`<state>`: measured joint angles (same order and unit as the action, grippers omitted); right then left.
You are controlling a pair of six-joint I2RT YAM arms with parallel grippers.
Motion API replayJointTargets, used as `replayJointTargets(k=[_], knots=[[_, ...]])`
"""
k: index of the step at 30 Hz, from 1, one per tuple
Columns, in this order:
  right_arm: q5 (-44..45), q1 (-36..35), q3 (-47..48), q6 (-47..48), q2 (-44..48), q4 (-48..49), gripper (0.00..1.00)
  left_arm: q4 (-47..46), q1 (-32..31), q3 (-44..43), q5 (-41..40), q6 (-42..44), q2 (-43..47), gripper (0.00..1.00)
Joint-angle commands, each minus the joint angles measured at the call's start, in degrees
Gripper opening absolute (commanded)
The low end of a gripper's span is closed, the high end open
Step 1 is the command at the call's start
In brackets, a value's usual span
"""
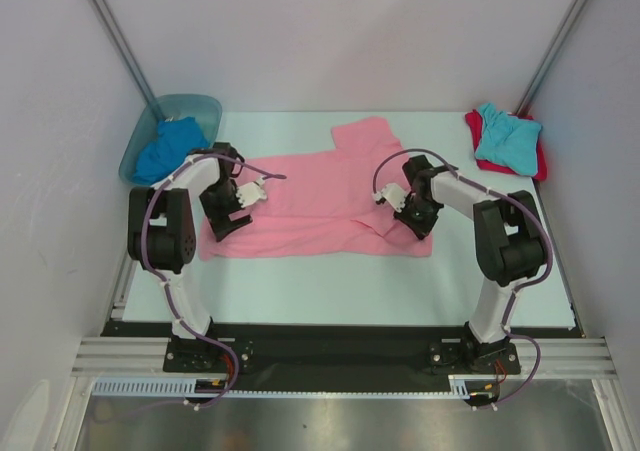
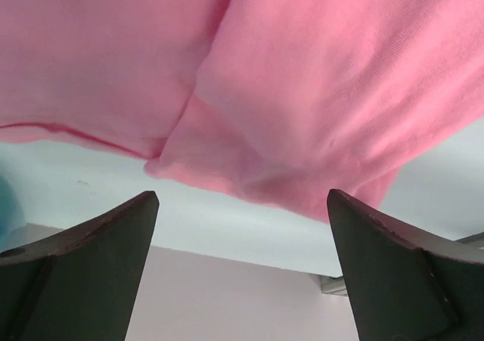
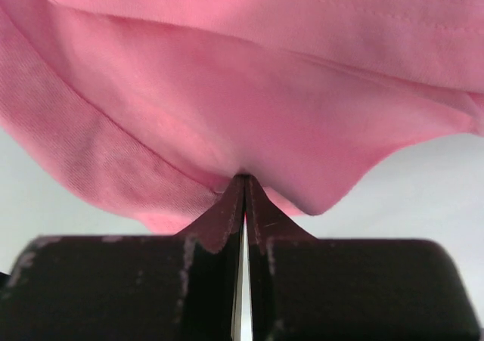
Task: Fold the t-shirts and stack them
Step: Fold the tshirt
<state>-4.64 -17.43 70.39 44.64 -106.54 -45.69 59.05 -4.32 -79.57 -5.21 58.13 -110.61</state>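
While both arms bend forward from their bases at the near edge of the table (image 1: 330, 296), their wrists turn inward over one garment.

Left arm (image 1: 165, 226): elbow raised, forearm angled down and to the right. The left gripper (image 1: 252, 193) sits low over the left part of the pink t-shirt (image 1: 320, 211). Its wrist view shows the two dark fingers (image 2: 98, 235) spread wide, with nothing between them. A folded corner of the pink cloth (image 2: 318, 91) lies just ahead of the left gripper's (image 2: 242, 205) tips, apart from them.

Right arm (image 1: 505, 236): elbow raised, forearm angled down and to the left. The right gripper (image 1: 387, 199) is at the right half of the shirt. Its wrist view shows the fingers (image 3: 219, 220) pressed together, and the right gripper (image 3: 243, 178) pinches a puckered edge of the pink fabric (image 3: 265, 106) at its tip.

Pink t-shirt: spread mostly flat across the middle of the table, one sleeve pointing to the far side, between the two grippers.

Royal blue t-shirt (image 1: 168, 151): bunched inside the translucent tub (image 1: 192, 102) at the far left corner.

Turquoise t-shirt (image 1: 507, 139): crumpled on top of the red t-shirt (image 1: 540, 165) at the far right corner, well apart from both grippers.
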Motion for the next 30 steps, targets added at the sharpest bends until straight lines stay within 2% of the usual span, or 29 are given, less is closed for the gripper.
replayJointTargets(k=[1,30], knots=[[0.3,2.5,-1.6,0.1,-1.2,2.0,0.03,2.7,0.1,-4.9,0.7,1.5,2.9,1.0],[7.5,15.5,-6.9,9.9,3.4,2.1,0.0,4.4,0.2,-11.2,-3.3,5.8,2.8,1.0]])
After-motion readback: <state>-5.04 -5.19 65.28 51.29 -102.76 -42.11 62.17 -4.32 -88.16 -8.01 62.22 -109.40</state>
